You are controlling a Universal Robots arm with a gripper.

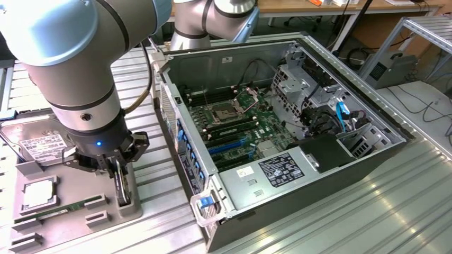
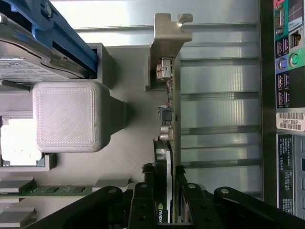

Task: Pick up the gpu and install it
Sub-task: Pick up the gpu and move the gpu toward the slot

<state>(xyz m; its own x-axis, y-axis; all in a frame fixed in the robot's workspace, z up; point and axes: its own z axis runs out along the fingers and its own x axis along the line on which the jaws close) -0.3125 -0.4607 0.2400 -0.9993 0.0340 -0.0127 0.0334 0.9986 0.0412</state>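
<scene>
So we're early in this one, by the look of it. The graphics card (image 1: 125, 190) hasn't left the grey tray (image 1: 134, 207) beside the open computer case (image 1: 211, 58). It stands on its long edge in its slot, with the hard drive (image 1: 39, 143), a processor chip (image 1: 39, 193) and a memory stick (image 1: 60, 210) laid out on the same tray. The gripper (image 1: 120, 177) is down over the card. In the wrist view its fingers (image 2: 143, 202) are drawn in to a narrow gap, one on each face of the card (image 2: 162, 157), and as far as we can tell they're pressing on it, so we'd call that a grip. Lifting it out, carrying it over and seating it in the blue slots (image 1: 226, 148) on the board is all left to do, we reckon. As for orientation, the thin top edge faces up at the wrist, and the long axis runs along the tray edge nearest the case. The silver bracket (image 2: 164, 52) is at the hard drive end. The black face looks toward the rest of the tray, the circuit side toward the case.
</scene>
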